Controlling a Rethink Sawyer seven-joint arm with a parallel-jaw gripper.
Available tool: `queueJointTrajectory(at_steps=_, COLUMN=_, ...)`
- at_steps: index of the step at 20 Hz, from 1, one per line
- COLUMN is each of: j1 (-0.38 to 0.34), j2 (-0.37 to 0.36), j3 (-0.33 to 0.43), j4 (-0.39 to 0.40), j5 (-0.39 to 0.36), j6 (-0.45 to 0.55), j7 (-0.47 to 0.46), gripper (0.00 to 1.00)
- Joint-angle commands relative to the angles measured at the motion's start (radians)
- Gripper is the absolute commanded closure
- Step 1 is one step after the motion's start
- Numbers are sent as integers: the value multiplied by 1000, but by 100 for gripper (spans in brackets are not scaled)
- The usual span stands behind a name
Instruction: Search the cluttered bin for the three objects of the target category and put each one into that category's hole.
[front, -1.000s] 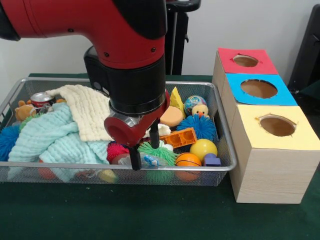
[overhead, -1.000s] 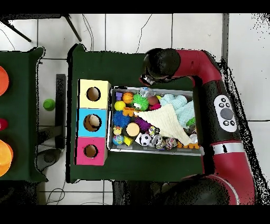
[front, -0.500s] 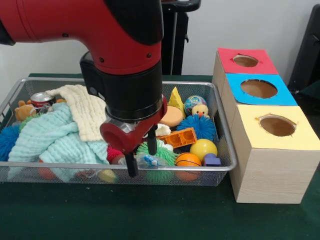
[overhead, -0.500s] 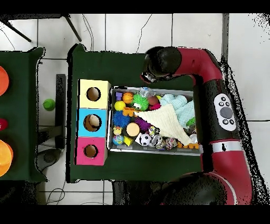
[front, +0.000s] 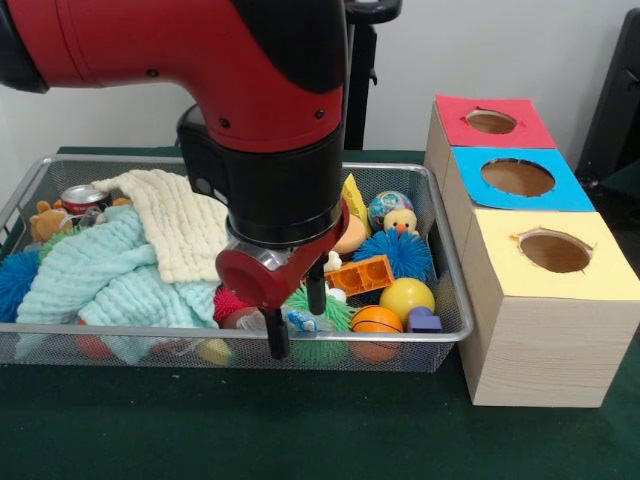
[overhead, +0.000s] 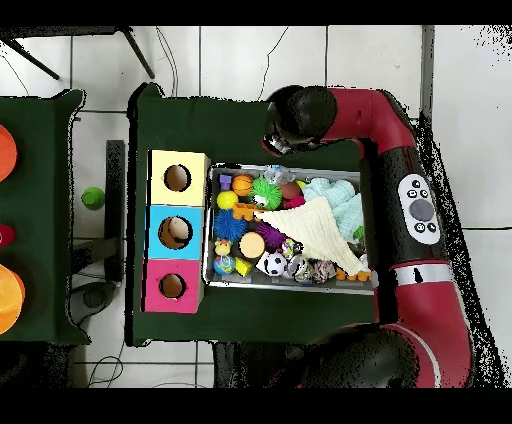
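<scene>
My gripper (front: 296, 320) hangs open over the front edge of the wire bin (front: 60, 342). One finger (front: 276, 338) shows in front of the mesh wall, and the other finger (front: 316, 296) is inside by a green spiky ball (front: 322, 308). A small clear and blue object (front: 300, 322) lies between the fingers; I cannot tell whether they touch it. Nearby are an orange ball (front: 377, 319), a yellow ball (front: 406, 296), an orange brick (front: 358, 275) and a blue spiky ball (front: 405, 252). From overhead the arm's head (overhead: 300, 118) hides the gripper.
Pale green cloth (front: 100, 280) and cream cloth (front: 180, 220) cover the bin's left half. Three wooden boxes stand to the right, with holes in a red top (front: 492, 121), a blue top (front: 517, 177) and a yellow top (front: 555, 252). A can (front: 82, 198) and a teddy bear (front: 47, 220) lie far left.
The gripper swung a little left and down, then came back right. It now sits slightly right of and lower than a second ago, still open.
</scene>
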Motion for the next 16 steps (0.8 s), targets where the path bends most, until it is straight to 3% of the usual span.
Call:
queueJointTrajectory(at_steps=1, j1=2, j2=17, j3=-37, j4=31, j5=-64, j6=7, j7=-204, gripper=0)
queueJointTrajectory(at_steps=16, j1=19, j2=2, j3=-75, j4=18, j5=-113, j6=37, j7=-210, gripper=0)
